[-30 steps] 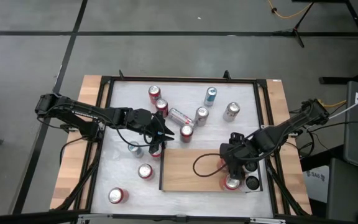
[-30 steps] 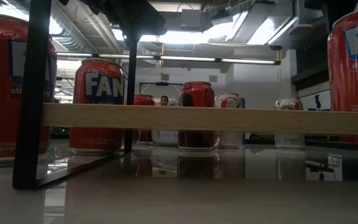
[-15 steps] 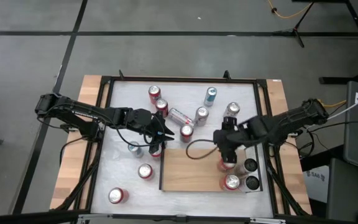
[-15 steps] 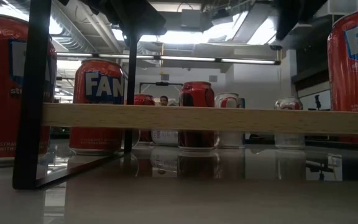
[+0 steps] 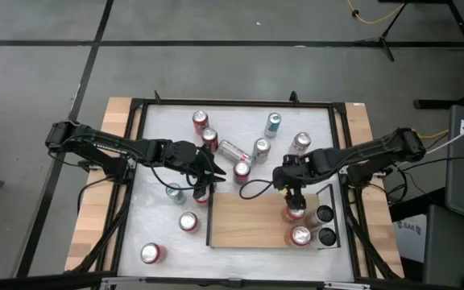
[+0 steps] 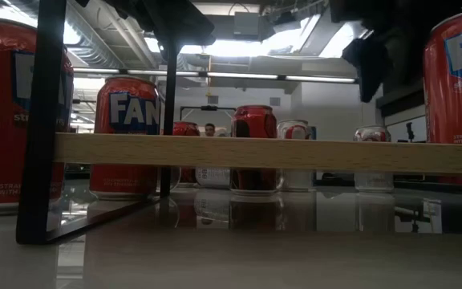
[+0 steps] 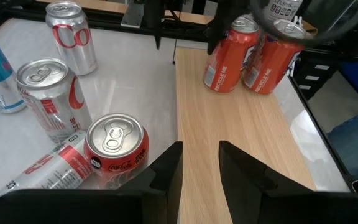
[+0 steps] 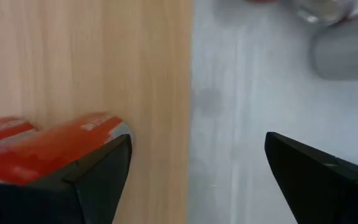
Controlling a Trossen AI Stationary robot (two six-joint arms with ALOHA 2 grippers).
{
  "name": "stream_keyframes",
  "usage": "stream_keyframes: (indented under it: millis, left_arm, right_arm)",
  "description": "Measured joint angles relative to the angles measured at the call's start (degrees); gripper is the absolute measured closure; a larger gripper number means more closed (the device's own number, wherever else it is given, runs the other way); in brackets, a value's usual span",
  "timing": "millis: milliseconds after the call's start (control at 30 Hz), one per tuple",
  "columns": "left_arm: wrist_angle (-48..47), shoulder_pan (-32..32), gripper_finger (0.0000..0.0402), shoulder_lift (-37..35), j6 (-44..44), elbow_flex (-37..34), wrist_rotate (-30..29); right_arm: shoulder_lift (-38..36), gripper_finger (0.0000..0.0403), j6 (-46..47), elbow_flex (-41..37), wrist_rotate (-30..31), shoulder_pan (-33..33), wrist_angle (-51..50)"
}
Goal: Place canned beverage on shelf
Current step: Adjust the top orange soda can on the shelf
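The shelf [image 5: 244, 219] is a light wooden board raised above the white table on a black frame at the near middle. Two orange-red cans [image 5: 296, 212] [image 5: 300, 235] stand upright on its right part. My right gripper [image 5: 286, 185] hangs open above the shelf's far edge, just beyond those cans; in the right wrist view [image 8: 197, 180] one can [image 8: 36, 152] shows beside a finger, apart from it. My left gripper [image 5: 219, 171] hovers at the shelf's far left corner, its fingers [image 7: 166, 174] a little apart with nothing between them. A red can [image 7: 115, 140] stands just beside it.
Several red, silver and blue cans stand on the white table beyond and left of the shelf; one [image 5: 234, 150] lies on its side. Two silver-grey cans [image 5: 325, 214] with dark tops stand at the shelf's right end. A black cable loop [image 5: 246, 192] hangs over the shelf.
My right gripper, open throughout, has gone from above the cans on the shelf's right part toward the table's far edge and a little leftward, sinking and rolling about its own axis. The can it had covered now shows standing on the shelf.
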Motion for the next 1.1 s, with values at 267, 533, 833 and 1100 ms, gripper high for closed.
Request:
stream_keyframes:
  millis: [267,533,833,1100]
  left_arm:
    - [-0.01,-0.01,0.0308,0.00,0.00,0.00,-0.02]
    - [0.01,0.01,0.0308,0.00,0.00,0.00,-0.01]
    - [0.02,0.00,0.0308,0.00,0.00,0.00,-0.01]
    - [3.90,0.80,0.0308,-0.24,0.00,0.02,-0.35]
  right_arm:
    - [-0.01,0.0042,-0.01,-1.75,-5.71,0.02,0.85]
    - [-0.01,0.0042,-0.04,-1.88,-8.48,0.04,0.67]
    - [-0.01,0.0042,-0.58,-1.88,-9.72,0.04,0.65]
    - [-0.01,0.0042,-2.49,1.40,-8.63,0.00,0.54]
